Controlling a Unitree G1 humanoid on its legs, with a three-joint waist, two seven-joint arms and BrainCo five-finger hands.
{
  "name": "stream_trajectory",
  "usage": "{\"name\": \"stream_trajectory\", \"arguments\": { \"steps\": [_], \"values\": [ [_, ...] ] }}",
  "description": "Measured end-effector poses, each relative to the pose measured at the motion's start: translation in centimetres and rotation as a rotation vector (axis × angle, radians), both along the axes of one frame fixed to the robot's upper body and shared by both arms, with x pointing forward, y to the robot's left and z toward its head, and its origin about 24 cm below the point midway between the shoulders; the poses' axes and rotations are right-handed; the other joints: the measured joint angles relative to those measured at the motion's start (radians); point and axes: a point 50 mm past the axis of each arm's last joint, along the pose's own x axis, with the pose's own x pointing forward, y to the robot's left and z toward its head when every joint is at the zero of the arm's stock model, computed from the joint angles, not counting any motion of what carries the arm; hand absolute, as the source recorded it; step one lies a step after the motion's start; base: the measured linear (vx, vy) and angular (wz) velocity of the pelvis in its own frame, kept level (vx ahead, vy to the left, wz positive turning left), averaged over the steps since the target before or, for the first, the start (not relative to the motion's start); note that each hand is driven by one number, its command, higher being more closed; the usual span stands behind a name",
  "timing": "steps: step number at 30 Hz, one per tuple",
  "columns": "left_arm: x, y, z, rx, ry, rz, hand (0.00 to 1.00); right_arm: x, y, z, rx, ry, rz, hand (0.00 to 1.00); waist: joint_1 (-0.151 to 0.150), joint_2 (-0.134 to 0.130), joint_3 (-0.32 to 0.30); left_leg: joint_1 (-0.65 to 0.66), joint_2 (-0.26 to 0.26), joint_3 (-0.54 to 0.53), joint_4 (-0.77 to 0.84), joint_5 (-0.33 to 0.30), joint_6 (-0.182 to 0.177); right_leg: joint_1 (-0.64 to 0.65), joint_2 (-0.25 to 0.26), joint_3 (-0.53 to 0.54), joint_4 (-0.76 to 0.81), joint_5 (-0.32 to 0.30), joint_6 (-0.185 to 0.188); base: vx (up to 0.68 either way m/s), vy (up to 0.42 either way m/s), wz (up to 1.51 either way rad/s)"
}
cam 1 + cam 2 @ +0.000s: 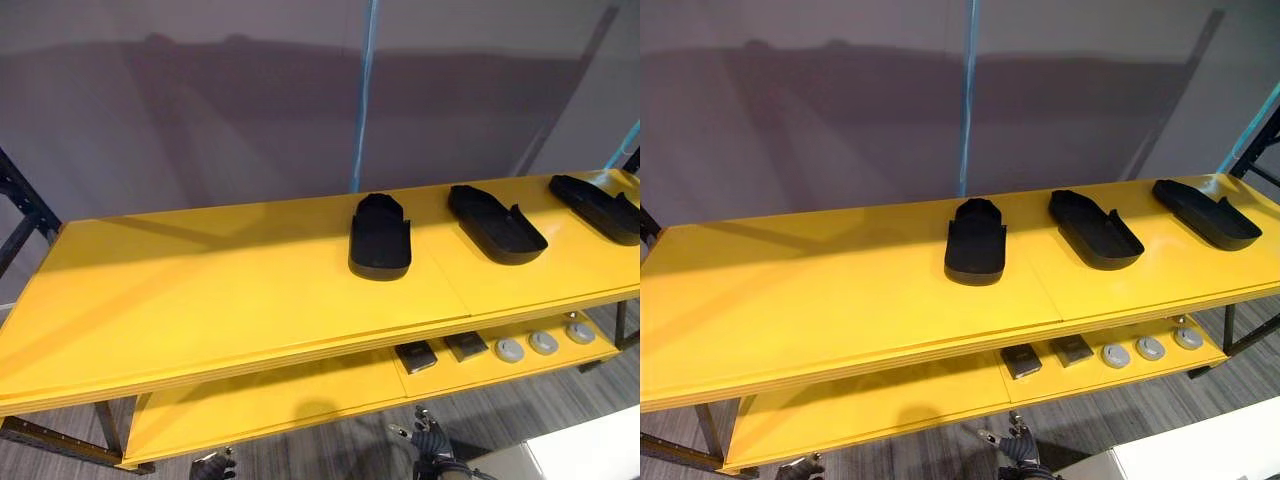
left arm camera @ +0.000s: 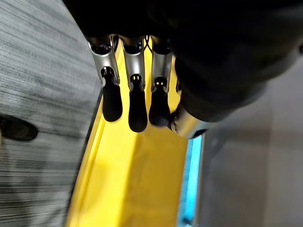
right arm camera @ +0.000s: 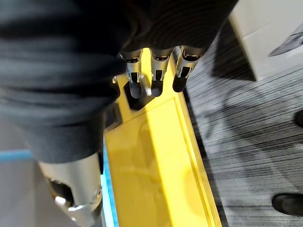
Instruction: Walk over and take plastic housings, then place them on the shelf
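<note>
Three black plastic housings lie on the yellow top shelf (image 1: 200, 290): one near the middle (image 1: 380, 238), one to its right (image 1: 495, 225), and one at the far right end (image 1: 597, 208). My left hand (image 1: 213, 465) hangs low in front of the shelf, and its fingers (image 2: 137, 101) are straight and hold nothing. My right hand (image 1: 430, 440) also hangs low, below the shelf's front edge. Its fingers (image 3: 156, 75) are relaxed and empty. Both hands are well short of the housings.
The yellow lower shelf (image 1: 270, 400) carries two dark square parts (image 1: 416, 356) and three grey discs (image 1: 543, 343) at its right. A white table corner (image 1: 590, 450) stands at lower right. A person's shoe (image 3: 289, 203) rests on the grey carpet. A grey wall runs behind.
</note>
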Motion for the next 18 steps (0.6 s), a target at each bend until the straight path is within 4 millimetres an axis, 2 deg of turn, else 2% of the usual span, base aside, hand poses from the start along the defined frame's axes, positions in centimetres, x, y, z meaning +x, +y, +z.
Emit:
{"name": "stream_trajectory", "arguments": {
  "steps": [3,7,10,12,15,18],
  "values": [
    [0.3,-1.1,-0.7,0.002,0.045,-0.094,0.0,-0.8,-0.1,-0.7,-0.001,0.051,-0.008,0.0,-0.005,0.003,0.001,0.006,0.007,0.036,0.0,-0.01,-0.006,-0.011,0.009,0.039,-0.003,-0.002,-0.003,0.04,-0.002,-0.32],
    [1.5,-1.3,-0.7,0.026,0.05,-0.179,0.0,-1.6,-0.8,-1.2,0.002,0.091,-0.051,0.0,-0.006,0.013,0.009,0.016,0.008,0.048,0.001,-0.023,-0.005,-0.008,0.016,0.059,-0.025,-0.002,-0.003,0.05,-0.002,-0.16],
    [1.8,-1.4,-0.9,0.035,0.064,-0.225,0.0,-1.2,-1.2,-1.1,-0.007,0.086,-0.051,0.0,-0.007,0.023,0.017,0.016,0.009,0.07,0.001,-0.031,-0.004,-0.007,0.019,0.081,-0.036,-0.001,-0.004,0.06,0.007,-0.21],
    [2.1,-1.4,-0.9,0.045,0.066,-0.249,0.0,-0.8,-1.3,-1.2,-0.009,0.091,-0.045,0.0,-0.007,0.018,0.027,0.019,0.009,0.083,0.006,-0.036,-0.002,-0.008,0.021,0.096,-0.037,-0.001,-0.003,0.06,0.001,-0.24],
    [2.8,-1.7,-0.8,0.05,0.058,-0.28,0.0,0.4,-1.3,-0.8,-0.012,0.062,-0.036,0.0,-0.005,0.015,0.057,0.014,0.02,0.126,0.072,-0.09,0.002,-0.006,0.028,0.149,-0.036,0.012,0.004,0.02,0.016,-0.4],
    [3.7,-1.9,-0.6,0.062,0.039,-0.302,0.0,0.7,-1.2,-0.7,-0.011,0.054,-0.034,0.0,-0.004,0.014,0.077,-0.009,0.038,0.156,0.146,-0.136,0.009,-0.011,0.035,0.179,-0.034,0.032,0.011,-0.01,0.031,-0.36]
  ]
}}
